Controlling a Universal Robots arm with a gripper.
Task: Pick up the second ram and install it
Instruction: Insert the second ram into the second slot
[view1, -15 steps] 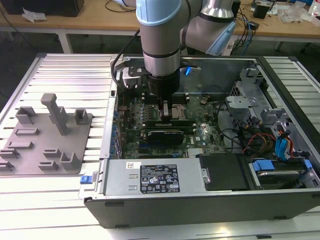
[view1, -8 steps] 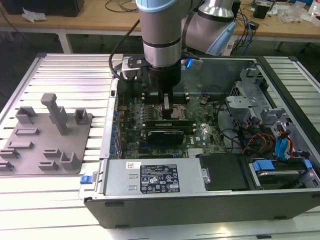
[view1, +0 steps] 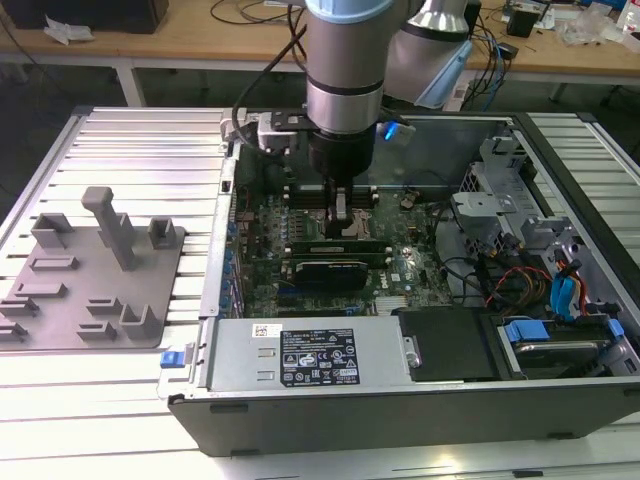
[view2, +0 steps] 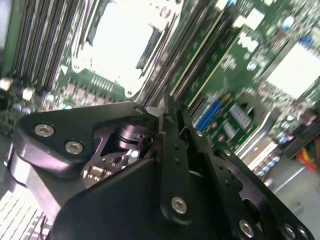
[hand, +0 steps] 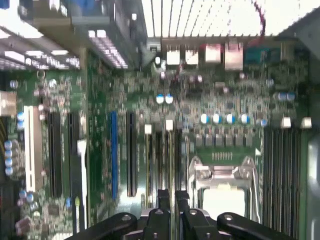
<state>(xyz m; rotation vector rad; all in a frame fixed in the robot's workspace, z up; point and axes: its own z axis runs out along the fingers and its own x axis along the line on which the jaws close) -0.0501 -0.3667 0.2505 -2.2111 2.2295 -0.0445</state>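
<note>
My gripper (view1: 340, 226) hangs low inside the open computer case, over the motherboard (view1: 395, 275). Its two black fingers stand close together in both wrist views, with a thin strip visible between them (hand: 172, 199) (view2: 168, 116) in the first. Directly under the fingertips a long green ram (view1: 322, 245) with dark chips sits upright in a black memory slot, lying across the exterior view. I cannot tell whether the fingertips touch its top edge. In the first wrist view the row of memory slots (hand: 165, 160) runs straight ahead of the fingertips beside the silver processor socket (hand: 222, 175).
A black expansion card (view1: 325, 270) lies just in front of the ram. The power supply (view1: 310, 355) fills the case's near side, with drive bays and cables (view1: 545, 285) at the exterior view's right. A grey fixture plate (view1: 90, 275) with blocks lies outside the case on the left.
</note>
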